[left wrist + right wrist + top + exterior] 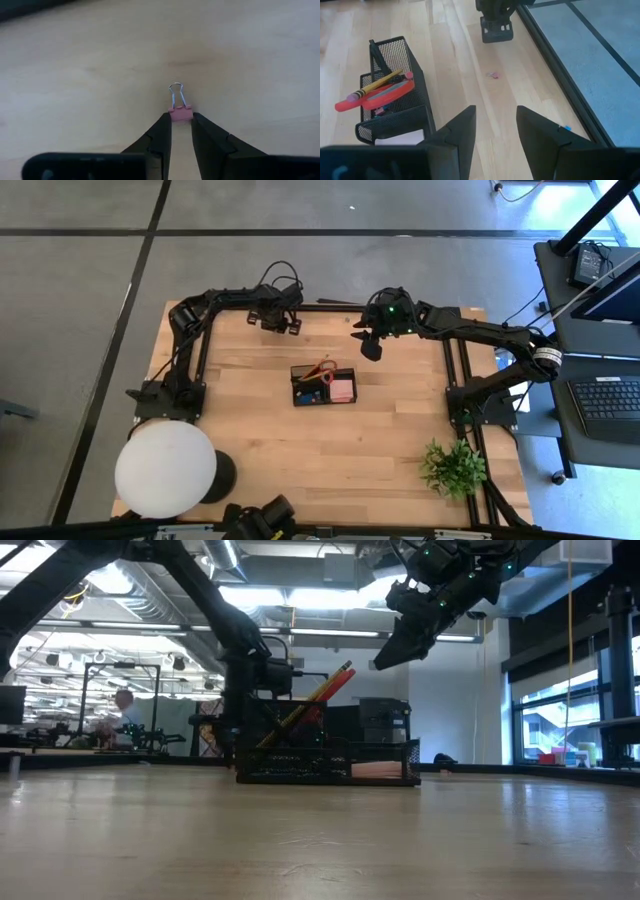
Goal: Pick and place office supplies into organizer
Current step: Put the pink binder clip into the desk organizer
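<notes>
Two arms over the wooden table (260, 430), both toward its far edge. We see the left gripper (180, 121) low at the tabletop, its two dark fingers (161, 135) set on either side of a small pink binder clip (180, 113), touching or nearly touching the clip's pink body, silver wire loops sticking out past the tips; a firm pinch we can't confirm, fingers narrow but not fully together. In the high view the left gripper (281, 318) sits near the table's far edge, well apart from the organizer.

Right gripper (494, 125) hangs raised above the table, fingers spread, nothing between them; in the high view it (368, 343) is beyond the organizer, toward the right.

Black mesh organizer (322, 385) stands mid-table. Inside we see red-handled scissors (380, 96) leaning out of one compartment, a yellow pencil (377, 84) lying over them, and a pink sticky-note block (342, 389) in its right compartment.

White round lamp (164, 469) at the near left corner, green plant (452, 467) at the near right.
</notes>
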